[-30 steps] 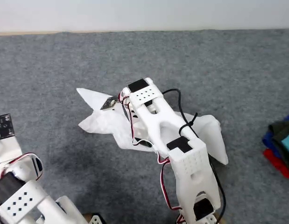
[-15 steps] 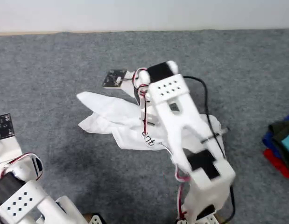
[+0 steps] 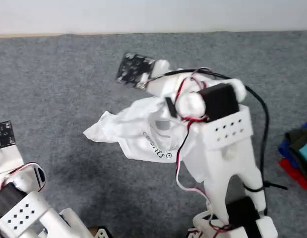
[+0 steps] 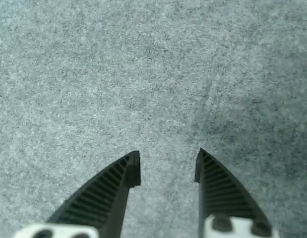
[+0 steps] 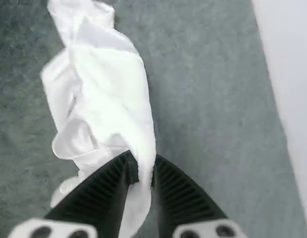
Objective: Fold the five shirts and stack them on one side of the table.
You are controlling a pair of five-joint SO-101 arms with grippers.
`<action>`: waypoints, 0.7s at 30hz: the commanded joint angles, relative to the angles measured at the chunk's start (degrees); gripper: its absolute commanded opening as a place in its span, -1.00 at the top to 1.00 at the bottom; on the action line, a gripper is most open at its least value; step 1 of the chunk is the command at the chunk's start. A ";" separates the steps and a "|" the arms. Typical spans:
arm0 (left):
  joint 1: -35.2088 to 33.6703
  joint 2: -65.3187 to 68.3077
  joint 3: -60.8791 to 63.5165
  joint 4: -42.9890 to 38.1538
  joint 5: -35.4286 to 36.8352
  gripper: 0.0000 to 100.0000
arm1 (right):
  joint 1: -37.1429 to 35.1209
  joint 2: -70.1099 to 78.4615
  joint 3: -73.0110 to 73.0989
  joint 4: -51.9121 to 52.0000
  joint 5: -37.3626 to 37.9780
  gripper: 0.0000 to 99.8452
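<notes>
Ribbed black fingers of the right gripper (image 5: 142, 166) sit almost closed, pinching a fold of the white shirt (image 5: 108, 74) between them. From the pinch the cloth hangs in soft, crumpled folds, thin and smooth, with a line of dark print on its front. In the high view the shirt sits near the middle of the table (image 3: 54, 74), its bunched end trailing toward 9 o'clock over the grey, felt-like surface. The left gripper (image 4: 168, 161) hovers over that same grey felt, its two pointed, ridged fingers spread apart; its arm sits at about 8 o'clock. A stack of folded shirts (image 3: 298, 153), dark, blue, teal and red, lies at the 3 o'clock edge
</notes>
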 commanded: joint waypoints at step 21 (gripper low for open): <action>0.26 -0.70 -3.12 0.53 0.09 0.63 | 31.16 11.03 3.69 2.77 3.60 0.57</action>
